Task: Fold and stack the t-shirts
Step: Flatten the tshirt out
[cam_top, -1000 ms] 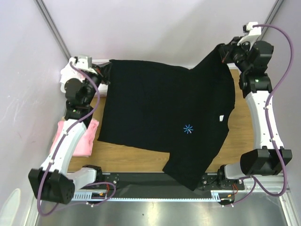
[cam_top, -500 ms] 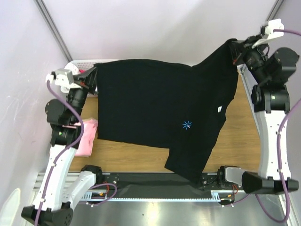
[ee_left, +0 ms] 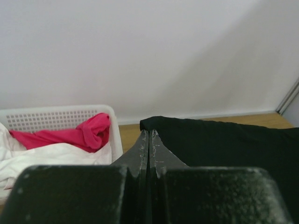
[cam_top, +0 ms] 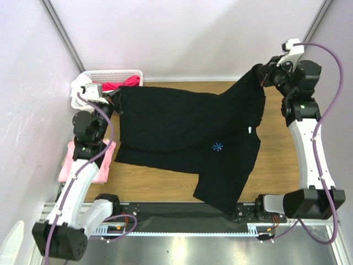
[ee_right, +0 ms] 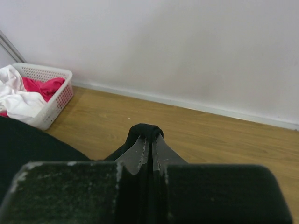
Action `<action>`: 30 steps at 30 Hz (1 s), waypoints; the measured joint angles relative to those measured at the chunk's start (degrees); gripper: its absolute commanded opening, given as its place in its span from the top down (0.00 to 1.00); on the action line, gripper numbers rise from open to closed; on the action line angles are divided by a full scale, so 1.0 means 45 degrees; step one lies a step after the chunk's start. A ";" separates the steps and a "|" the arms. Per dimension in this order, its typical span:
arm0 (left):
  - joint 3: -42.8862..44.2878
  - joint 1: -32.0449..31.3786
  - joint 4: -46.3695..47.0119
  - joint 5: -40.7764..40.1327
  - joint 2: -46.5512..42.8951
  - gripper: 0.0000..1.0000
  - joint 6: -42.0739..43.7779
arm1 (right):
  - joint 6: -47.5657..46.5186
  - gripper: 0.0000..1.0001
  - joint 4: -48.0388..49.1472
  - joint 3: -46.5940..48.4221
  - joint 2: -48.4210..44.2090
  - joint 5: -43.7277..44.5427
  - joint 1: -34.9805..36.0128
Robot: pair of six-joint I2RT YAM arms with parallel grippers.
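Note:
The large black t-shirt (cam_top: 187, 132) hangs stretched between both arms above the wooden table, its blue starburst mark (cam_top: 218, 147) facing up and its lower end draped over the near edge. My left gripper (cam_top: 117, 98) is shut on the shirt's far left corner (ee_left: 154, 123). My right gripper (cam_top: 263, 74) is shut on a bunched bit of the black cloth (ee_right: 145, 130) at the far right. A folded light pink t-shirt (cam_top: 99, 168) lies on the table at the left, partly hidden under my left arm.
A white basket (cam_top: 99, 77) stands at the far left corner with red (ee_left: 79, 135) and white (ee_left: 42, 158) clothes in it. Bare wood (cam_top: 276, 160) shows at the right of the black shirt. Pale walls close in the back and both sides.
Both grippers have swung outward and come back while holding the black shirt. The shirt now hangs lower and nearer, and the basket behind it has come into view.

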 measured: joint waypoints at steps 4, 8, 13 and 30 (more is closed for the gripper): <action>-0.0058 0.0627 0.0903 0.0495 0.1413 1.00 -0.0102 | -0.0015 1.00 0.0287 -0.0024 0.0680 0.0000 0.0000; -0.0058 0.0874 0.2035 0.0879 0.2822 1.00 -0.0204 | -0.0063 1.00 0.1030 -0.0010 0.1433 -0.0049 0.0000; -0.0010 0.1107 0.3497 0.1302 0.4643 1.00 -0.0291 | -0.0112 1.00 0.1598 0.0549 0.3313 -0.0117 0.0000; 0.5455 0.1370 0.6751 0.3327 1.3022 1.00 -0.0967 | 0.0194 1.00 0.2754 0.5756 0.9976 -0.0272 0.0000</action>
